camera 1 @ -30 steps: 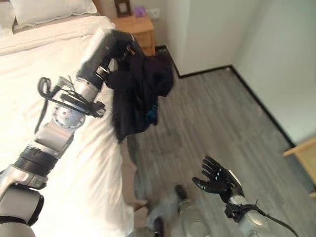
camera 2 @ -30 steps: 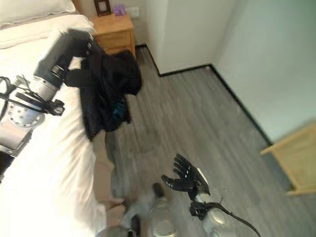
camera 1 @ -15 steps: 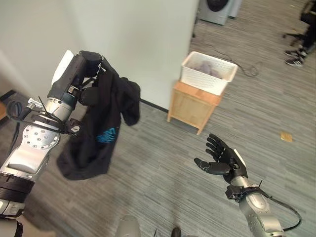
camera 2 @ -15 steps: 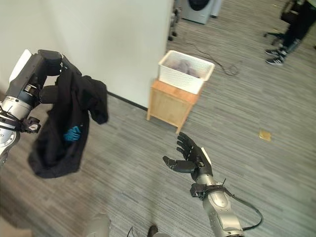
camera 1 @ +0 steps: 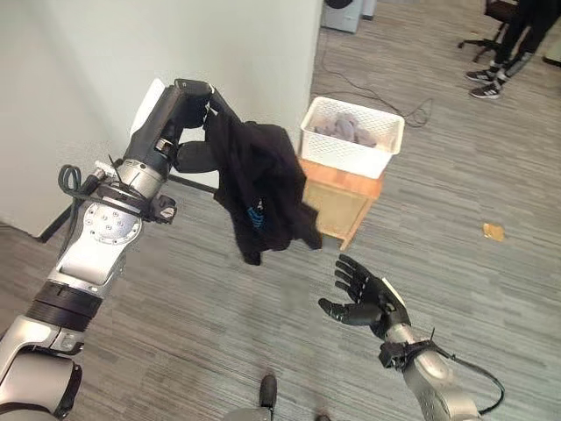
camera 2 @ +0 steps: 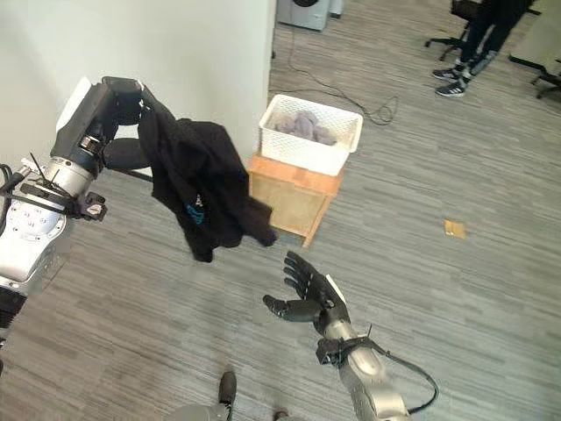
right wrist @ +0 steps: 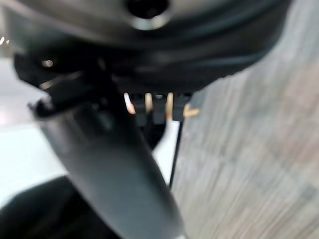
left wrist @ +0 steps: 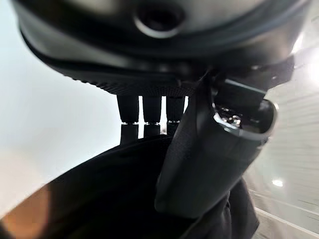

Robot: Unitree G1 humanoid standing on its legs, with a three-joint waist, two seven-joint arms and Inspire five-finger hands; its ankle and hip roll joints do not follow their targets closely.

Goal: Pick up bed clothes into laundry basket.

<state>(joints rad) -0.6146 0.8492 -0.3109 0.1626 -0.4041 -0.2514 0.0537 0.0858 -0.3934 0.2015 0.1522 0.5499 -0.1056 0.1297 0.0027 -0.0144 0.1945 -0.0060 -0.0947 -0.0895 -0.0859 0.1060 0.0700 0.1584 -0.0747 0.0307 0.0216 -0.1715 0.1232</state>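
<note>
My left robot hand (camera 1: 188, 110) is raised high on the left, its fingers and thumb curled round a bunched fold of a black garment (camera 1: 261, 189). The garment hangs free in the air from that grip, clear of the floor (camera 1: 175, 307), and drapes toward the right so that its lower edge falls in front of the small wooden stand (camera 1: 337, 206).

It is soft and limp, and I judge it light. It takes whatever shape gravity gives it, so it will swing and trail as my arm moves. A grip on a gathered fold near the top suits it; a loose sleeve or hem could catch on the rim of the basket, so lifting it well above the rim looks wise.

The cloth is plain black, crumpled in deep folds, with a small blue mark near the middle.

The white laundry basket (camera 1: 351, 140) sits on the stand, farther off and to the right, with grey cloth already inside.

My right robot hand (camera 1: 364, 298) is low and near, palm facing left, fingers spread, holding nothing.
</note>
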